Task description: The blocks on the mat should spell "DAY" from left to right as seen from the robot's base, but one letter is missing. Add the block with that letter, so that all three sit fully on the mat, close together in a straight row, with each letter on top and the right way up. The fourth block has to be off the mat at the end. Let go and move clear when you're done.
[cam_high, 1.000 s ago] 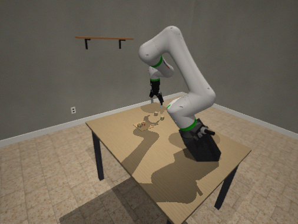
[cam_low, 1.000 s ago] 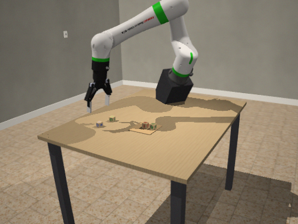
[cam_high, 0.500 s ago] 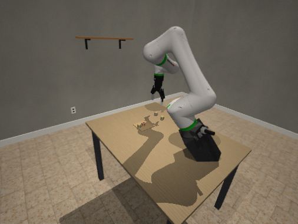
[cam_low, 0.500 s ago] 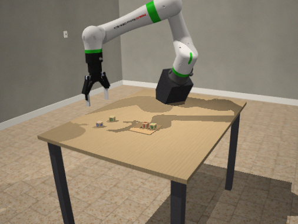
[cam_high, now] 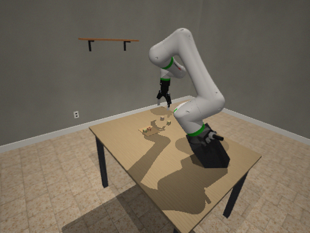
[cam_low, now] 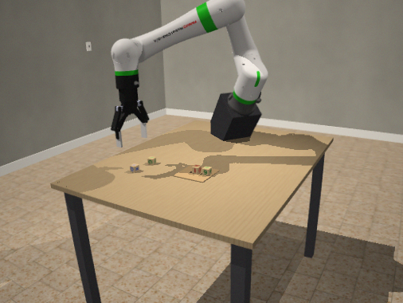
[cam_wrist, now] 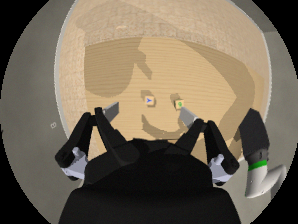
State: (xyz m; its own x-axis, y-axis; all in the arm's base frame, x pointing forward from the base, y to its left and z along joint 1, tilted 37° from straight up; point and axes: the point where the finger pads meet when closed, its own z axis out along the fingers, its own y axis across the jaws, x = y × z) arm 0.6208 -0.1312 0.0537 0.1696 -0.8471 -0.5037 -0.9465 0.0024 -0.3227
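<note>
A thin tan mat (cam_low: 190, 175) (cam_high: 141, 130) lies on the table and carries two blocks side by side: one with a red letter (cam_low: 196, 169) and one with a green letter (cam_low: 207, 171); in the top view they show as a small pair (cam_high: 147, 129). Two loose blocks lie off the mat: one with a blue letter (cam_low: 134, 167) (cam_high: 162, 118) (cam_wrist: 149, 100) and one with a green letter (cam_low: 151, 160) (cam_high: 168, 122) (cam_wrist: 178, 104). My gripper (cam_low: 131, 135) (cam_high: 163, 105) (cam_wrist: 149, 109) is open and empty, high above the table near the loose blocks. The letters are too small to read.
The wooden table (cam_low: 247, 199) (cam_high: 128, 159) has the robot's black base (cam_low: 235, 120) (cam_high: 209, 151) on it. The arm's shadow falls across part of the mat but not the loose blocks. A wall shelf (cam_high: 107, 40) hangs far behind.
</note>
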